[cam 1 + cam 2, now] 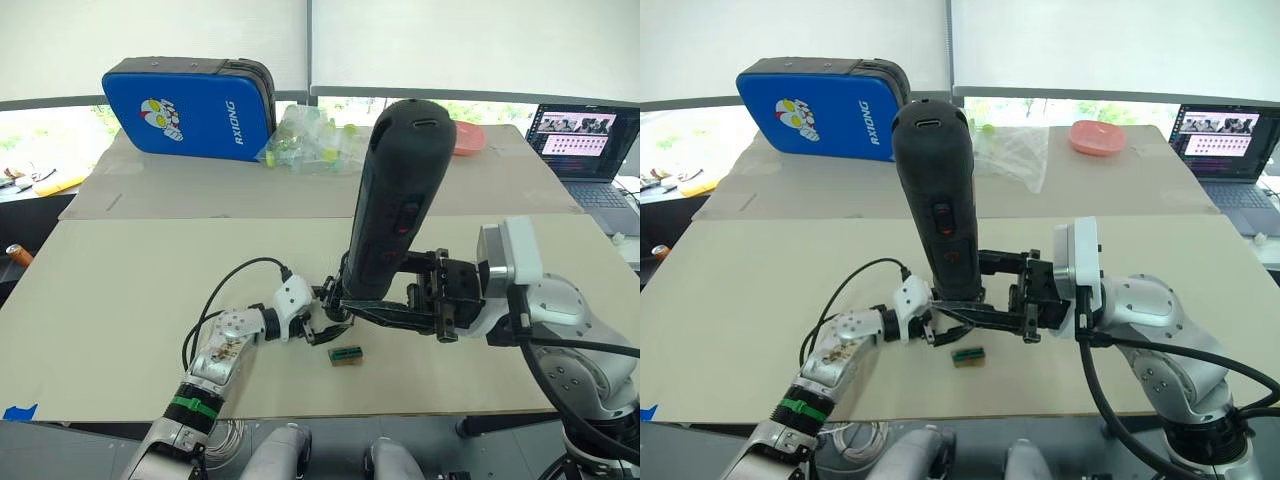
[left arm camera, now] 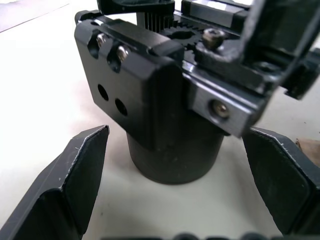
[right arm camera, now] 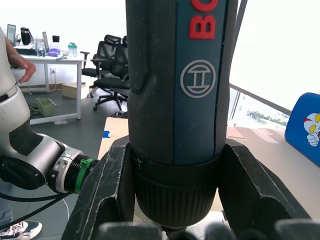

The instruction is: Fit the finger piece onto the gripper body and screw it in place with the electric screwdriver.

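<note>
Right end effector [image 1: 962, 312] is clamped on the electric screwdriver [image 1: 938, 200], fingers on either side of its lower collar. Screwdriver stands upright, tilted slightly, tip down over the gripper body [image 2: 165, 115]. Gripper body sits on the worktop [image 1: 120, 300] well in from the front edge, round base down. Left end effector [image 1: 332, 325] is open, a finger on each side of the gripper body's base, not touching it in the wrist view. A small green-brown block [image 1: 345, 355] lies on the worktop just beside it. Can't make out the finger piece.
</note>
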Controlling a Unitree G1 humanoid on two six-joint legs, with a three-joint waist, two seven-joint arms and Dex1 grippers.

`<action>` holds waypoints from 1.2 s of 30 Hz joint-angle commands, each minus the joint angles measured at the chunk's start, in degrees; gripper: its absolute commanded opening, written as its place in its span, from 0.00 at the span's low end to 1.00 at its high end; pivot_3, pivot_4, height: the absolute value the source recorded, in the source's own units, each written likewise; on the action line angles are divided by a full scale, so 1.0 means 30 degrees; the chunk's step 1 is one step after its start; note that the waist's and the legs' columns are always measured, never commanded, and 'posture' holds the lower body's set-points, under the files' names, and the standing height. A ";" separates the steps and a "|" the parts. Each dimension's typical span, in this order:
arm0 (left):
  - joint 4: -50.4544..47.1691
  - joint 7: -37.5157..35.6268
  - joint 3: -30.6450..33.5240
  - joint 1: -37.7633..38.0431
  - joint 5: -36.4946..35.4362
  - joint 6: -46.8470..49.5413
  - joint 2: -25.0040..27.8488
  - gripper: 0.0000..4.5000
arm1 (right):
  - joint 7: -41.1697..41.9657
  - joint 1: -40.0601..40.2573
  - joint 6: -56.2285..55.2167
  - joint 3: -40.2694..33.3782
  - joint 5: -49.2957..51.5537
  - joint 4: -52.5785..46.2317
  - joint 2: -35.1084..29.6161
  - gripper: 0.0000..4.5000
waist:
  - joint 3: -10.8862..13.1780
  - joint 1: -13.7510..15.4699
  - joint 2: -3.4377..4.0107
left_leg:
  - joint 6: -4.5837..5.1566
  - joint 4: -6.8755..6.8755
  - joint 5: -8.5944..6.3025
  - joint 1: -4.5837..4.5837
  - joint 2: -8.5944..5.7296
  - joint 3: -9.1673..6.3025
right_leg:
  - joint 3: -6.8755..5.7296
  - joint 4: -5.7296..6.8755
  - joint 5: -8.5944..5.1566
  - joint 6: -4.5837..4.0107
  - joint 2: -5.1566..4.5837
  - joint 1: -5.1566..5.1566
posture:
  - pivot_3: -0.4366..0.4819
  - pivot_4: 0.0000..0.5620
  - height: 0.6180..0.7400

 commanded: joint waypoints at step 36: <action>0.0740 -0.0221 -0.0379 0.0024 0.0242 0.0148 0.0137 0.51 | -0.0936 -0.5572 0.1397 0.0852 -0.0410 0.2036 0.1753 0.42 | -0.0009 -0.0070 0.0015 | 0.0000 0.0002 0.0000 0.0002 0.0000 0.0000 | 0.0005 0.0007 0.0004 -0.0002 0.0001 -0.0008 | 0.48 0.27 1.00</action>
